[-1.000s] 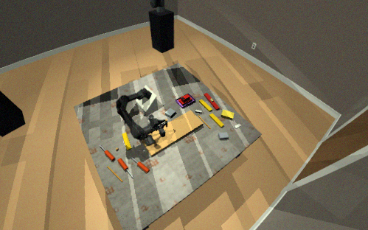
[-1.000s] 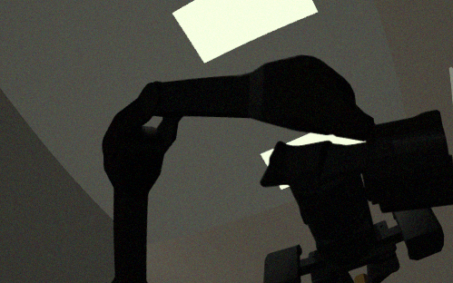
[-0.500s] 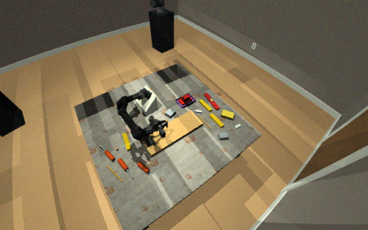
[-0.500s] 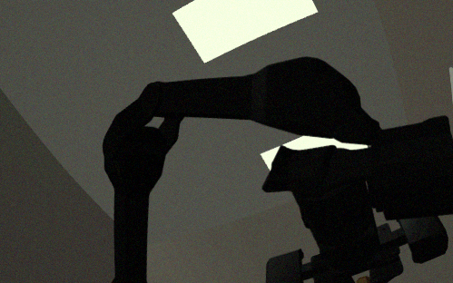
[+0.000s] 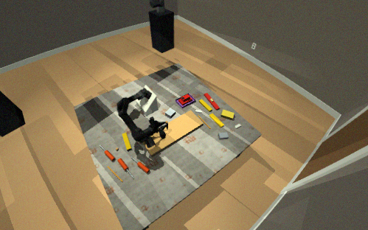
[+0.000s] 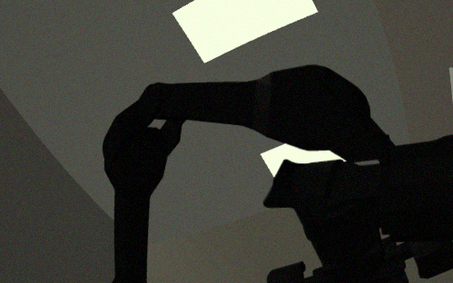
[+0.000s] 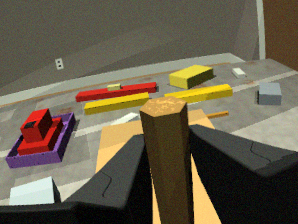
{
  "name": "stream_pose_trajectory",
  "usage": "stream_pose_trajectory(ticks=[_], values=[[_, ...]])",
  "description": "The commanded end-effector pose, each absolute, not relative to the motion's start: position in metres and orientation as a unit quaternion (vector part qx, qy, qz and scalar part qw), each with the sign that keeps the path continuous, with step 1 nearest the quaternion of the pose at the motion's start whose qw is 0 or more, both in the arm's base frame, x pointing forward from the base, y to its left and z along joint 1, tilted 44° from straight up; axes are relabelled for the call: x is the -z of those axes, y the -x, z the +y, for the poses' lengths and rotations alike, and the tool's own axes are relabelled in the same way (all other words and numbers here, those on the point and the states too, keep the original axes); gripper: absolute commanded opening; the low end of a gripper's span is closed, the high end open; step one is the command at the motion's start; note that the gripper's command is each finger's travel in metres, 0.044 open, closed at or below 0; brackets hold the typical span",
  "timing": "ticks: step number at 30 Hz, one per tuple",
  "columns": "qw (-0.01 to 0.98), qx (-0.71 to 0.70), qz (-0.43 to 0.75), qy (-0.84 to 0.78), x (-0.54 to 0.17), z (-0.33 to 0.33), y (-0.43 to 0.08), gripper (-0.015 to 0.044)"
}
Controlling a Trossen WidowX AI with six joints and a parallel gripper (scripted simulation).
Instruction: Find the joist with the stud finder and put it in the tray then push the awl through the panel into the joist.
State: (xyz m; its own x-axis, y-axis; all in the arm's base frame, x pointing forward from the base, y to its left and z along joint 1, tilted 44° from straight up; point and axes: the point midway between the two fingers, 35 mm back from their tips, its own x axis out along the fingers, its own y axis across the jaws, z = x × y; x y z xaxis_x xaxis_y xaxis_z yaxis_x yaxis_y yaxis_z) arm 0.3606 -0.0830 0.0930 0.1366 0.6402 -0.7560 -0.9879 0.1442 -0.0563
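Note:
My gripper is shut on the awl's brown wooden handle, whose flat end faces the wrist camera. The awl's metal tip is hidden in every view. The gripper is low over the near-left part of the tan floor panel; whether the tip touches the panel cannot be told. I see no hole in the visible part of the panel. The red stud finder sits in the purple tray, beyond the panel.
Beyond the panel lie a red bar, yellow bars, a yellow block and a grey block. A pale block is beside it. Several orange-handled tools lie near the panel's near-left end.

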Motion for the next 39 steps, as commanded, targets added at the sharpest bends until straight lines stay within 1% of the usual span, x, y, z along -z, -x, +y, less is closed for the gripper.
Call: stream_pose_trajectory(ticks=[1, 39], values=[[0.695, -0.586, 0.296, 0.293, -0.089, -0.087, -0.361, 0.0], [0.695, -0.586, 0.297, 0.293, -0.058, -0.117, -0.357, 0.0]])
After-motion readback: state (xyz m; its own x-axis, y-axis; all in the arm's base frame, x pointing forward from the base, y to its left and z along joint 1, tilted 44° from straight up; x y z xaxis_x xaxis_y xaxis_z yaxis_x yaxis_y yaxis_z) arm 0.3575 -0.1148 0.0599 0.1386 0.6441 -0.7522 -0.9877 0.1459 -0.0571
